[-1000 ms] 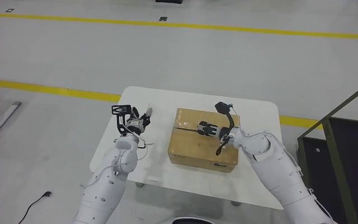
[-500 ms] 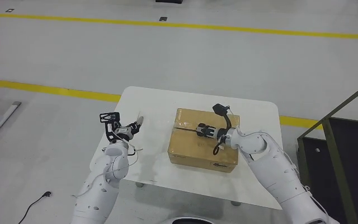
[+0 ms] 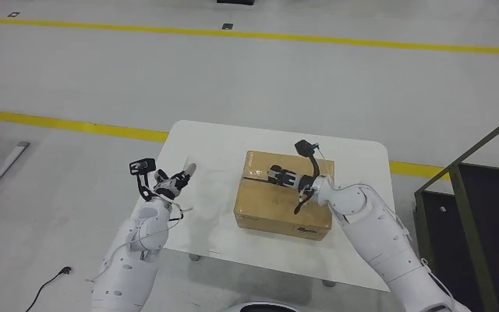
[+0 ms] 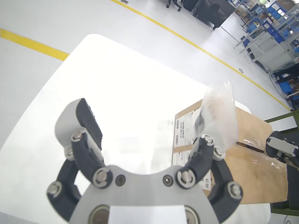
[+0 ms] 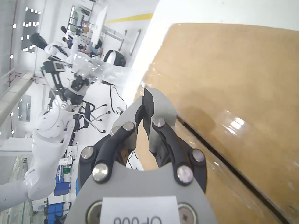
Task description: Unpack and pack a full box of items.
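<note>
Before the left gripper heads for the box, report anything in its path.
Nothing visible stands on the table between the left gripper and the box. A strip of clear tape clings to one of its fingers, though.

2 white printed labels point(image 4: 185, 129) with barcodes are on the side of the cardboard box point(image 4: 252, 164) facing the left arm. Their lines of print are too small to make out. On the lower label are a few dark printed characters point(image 4: 207, 183), partly hidden. A small patch of dark print point(image 3: 309, 228) sits on the side of the box facing the robot and is also unreadable. Above the box, a white sticker point(image 5: 139, 211) on the base of the right gripper point(image 5: 145, 104) carries upside-down characters, cut off at the edge.
</note>
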### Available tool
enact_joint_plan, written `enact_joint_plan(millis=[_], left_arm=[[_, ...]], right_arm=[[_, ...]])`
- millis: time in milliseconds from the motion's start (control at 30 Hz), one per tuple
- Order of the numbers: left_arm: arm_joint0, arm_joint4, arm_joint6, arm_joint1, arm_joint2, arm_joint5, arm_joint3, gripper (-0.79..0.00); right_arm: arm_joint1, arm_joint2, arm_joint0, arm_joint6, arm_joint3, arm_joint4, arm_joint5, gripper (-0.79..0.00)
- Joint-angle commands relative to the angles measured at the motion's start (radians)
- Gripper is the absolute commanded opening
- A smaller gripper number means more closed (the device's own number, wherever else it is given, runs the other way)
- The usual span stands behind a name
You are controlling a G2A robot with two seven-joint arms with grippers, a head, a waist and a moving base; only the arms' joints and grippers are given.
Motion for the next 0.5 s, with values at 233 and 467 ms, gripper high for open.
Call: enact_joint_plan(millis=[233,467], left_arm=[[-0.007,-0.051,-0.004,0.001,-0.017,-0.015,0.011,0.0],[-0.014,-0.128,-0.012,0.0,-0.036,-0.036,0.02,0.0]], right_arm=[[-0.063,-0.142,0.12,-0.031,0.128,0.034,-0.064,-0.785],[-0.126,-0.243,0.203,-0.047,0.313,0.069,-0.033,-0.785]])
